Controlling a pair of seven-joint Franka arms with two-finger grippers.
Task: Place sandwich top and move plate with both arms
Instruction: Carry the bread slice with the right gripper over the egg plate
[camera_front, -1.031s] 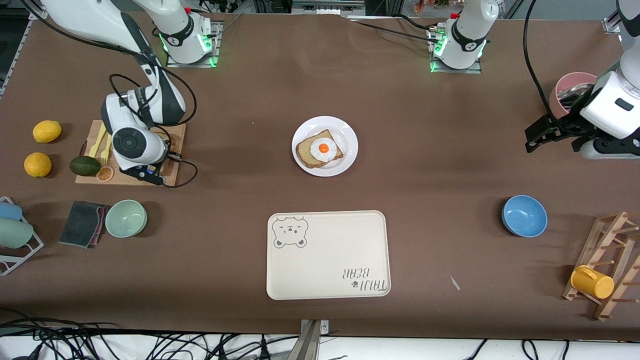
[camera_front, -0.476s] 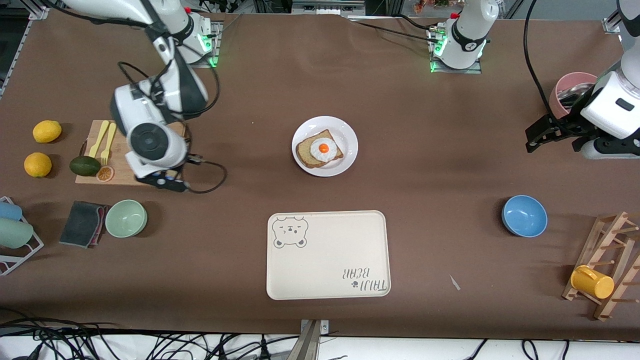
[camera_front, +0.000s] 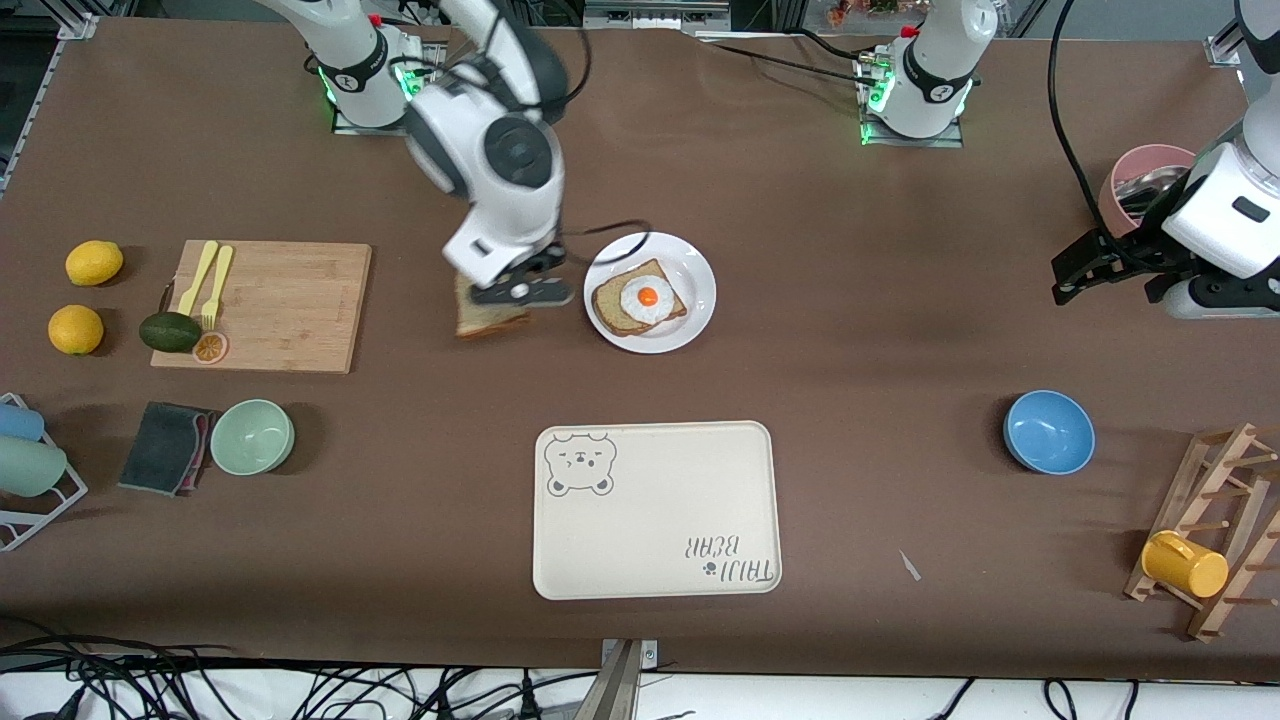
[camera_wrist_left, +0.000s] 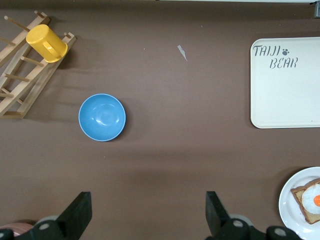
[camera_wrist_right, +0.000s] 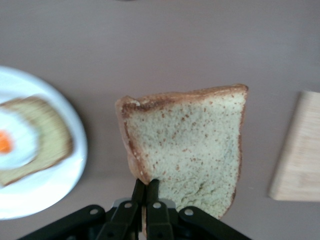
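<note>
So the right gripper (camera_front: 497, 300) lifted the tan speckled wholemeal bread slice (camera_front: 490, 318) off the wooden cutting board (camera_front: 290, 300), fingers clenched on its edge, now just beside the round white plate (camera_front: 690, 262). Left gripper (camera_front: 1085, 268) waits, fingers released.

My right claw (camera_front: 505, 300) hangs over the worktop (camera_front: 860, 330) between the cutting board (camera_front: 290, 300) and the plate (camera_front: 690, 262).

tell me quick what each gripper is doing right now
Left gripper: jaws open, holding nothing, waiting over bare table.
Right gripper: jaws shut on the sandwich top, in the air beside the plate.
</note>
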